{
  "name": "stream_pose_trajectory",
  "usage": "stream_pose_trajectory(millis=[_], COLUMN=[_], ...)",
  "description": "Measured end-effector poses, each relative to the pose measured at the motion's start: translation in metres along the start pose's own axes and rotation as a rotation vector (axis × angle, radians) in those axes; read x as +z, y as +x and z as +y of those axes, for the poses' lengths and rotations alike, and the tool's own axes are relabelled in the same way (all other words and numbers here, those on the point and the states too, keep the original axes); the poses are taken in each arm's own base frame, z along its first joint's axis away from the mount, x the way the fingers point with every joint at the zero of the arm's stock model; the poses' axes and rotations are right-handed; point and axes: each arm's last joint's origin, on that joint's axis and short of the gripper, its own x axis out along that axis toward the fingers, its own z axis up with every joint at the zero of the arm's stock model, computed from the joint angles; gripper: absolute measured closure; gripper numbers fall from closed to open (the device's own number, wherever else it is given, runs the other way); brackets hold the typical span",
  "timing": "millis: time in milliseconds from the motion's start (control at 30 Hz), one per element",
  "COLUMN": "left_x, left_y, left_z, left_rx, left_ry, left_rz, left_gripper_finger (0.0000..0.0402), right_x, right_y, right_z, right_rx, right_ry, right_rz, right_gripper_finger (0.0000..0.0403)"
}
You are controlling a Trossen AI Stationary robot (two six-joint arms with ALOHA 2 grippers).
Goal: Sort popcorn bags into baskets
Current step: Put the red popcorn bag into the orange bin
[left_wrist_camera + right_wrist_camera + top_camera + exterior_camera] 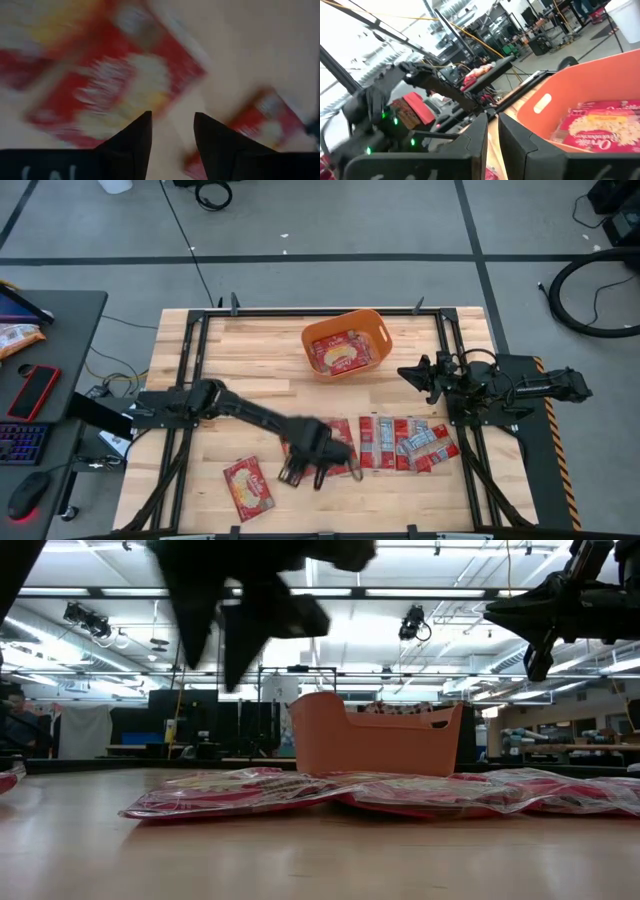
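An orange basket (375, 320) (380, 745) (600, 85) stands at the table's far middle, with large red packets (342, 355) (605, 125) lying inside. A row of red popcorn bags (410, 442) (330, 792) lies flat near the table's middle, partly overlapping. One larger bag (248, 487) lies alone toward the near left. My left gripper (305, 475) (172, 131) (215, 650) hangs open above the table between the lone bag and the row, holding nothing; blurred red bags show beneath it. My right gripper (408, 373) (492, 131) waits raised right of the basket, fingers almost together and empty.
Dark metal rails (190, 370) run along the table's left, right and far sides. A side desk (40, 380) with a keyboard, mouse and phone stands left of the table. Bare wood (250, 360) lies left of the basket.
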Motion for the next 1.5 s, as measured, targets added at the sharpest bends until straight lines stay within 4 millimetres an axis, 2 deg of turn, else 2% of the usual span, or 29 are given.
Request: stream_pose_trajectory(millis=[233, 400, 533, 700, 1167, 1267, 1433, 1500], left_x=[-0.004, -0.005, -0.015, -0.023, -0.03, -0.033, -0.035, -0.035], left_y=[0.025, 0.038, 0.056, 0.073, 0.098, 0.1, 0.101, 0.101], left_z=[-0.038, -0.067, -0.081, -0.087, -0.087, -0.091, -0.095, -0.094], left_rx=[-0.108, -0.08, -0.014, -0.011, -0.021, -0.022, -0.008, -0.007], left_ry=[0.029, 0.211, 0.249, 0.284, 0.346, 0.388, 0.381, 0.346], left_rz=[0.179, 0.196, 0.283, 0.338, 0.339, 0.352, 0.368, 0.369], left_gripper_finger=[0.0259, 0.0268, 0.0269, 0.0269, 0.0275, 0.0301, 0.0387, 0.0391], right_x=[0.0, 0.0, 0.0, 0.0, 0.001, 0.001, 0.001, 0.001], right_y=[0.0, 0.0, 0.0, 0.0, 0.0, 0.0, 0.0, 0.0], right_z=[0.0, 0.0, 0.0, 0.0, 0.001, 0.0, 0.0, 0.0], right_rx=[-0.002, 0.001, 0.001, 0.001, 0.004, 0.004, 0.004, 0.004], right_ry=[-0.001, 0.0, 0.0, 0.001, 0.002, 0.002, 0.002, 0.002], right_rz=[0.003, -0.001, -0.001, -0.002, -0.007, -0.007, -0.007, -0.007], right_gripper_finger=[0.0351, 0.0351, 0.0351, 0.0351, 0.0351, 0.0351, 0.0351, 0.0351])
